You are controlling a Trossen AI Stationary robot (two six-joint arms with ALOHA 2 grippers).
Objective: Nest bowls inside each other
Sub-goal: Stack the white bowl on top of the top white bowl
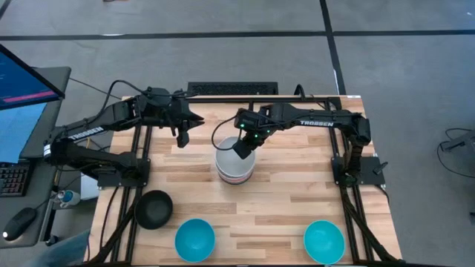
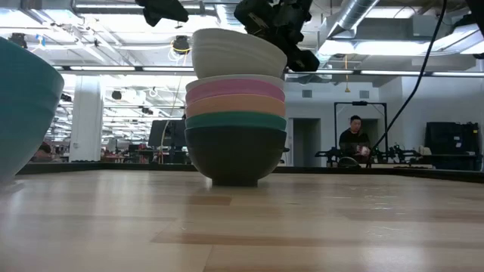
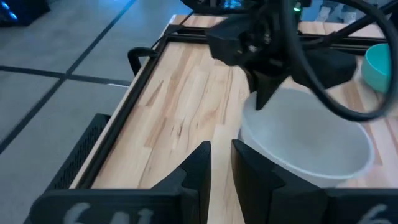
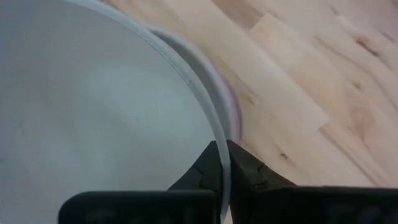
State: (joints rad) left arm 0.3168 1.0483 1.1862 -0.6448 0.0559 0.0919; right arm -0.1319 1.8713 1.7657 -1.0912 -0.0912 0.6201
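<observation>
The right gripper [image 1: 243, 147], its arm lettered TROSSEN, pinches the top white bowl's [image 2: 236, 53] rim between its fingers; the left gripper [image 1: 182, 137] hovers nearby, fingers narrow.

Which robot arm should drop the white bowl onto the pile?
The right one. Its hand already pinches the white bowl's rim right above the stack, while the left hand waits off to the side, holding nothing.

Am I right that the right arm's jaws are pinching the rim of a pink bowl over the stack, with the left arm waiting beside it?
Not quite: the bowl in the right gripper is white, not pink, as the right wrist view shows. The pink bowl already sits lower in the stack. The rest holds: the rim is pinched, and the left gripper waits beside it.
</observation>
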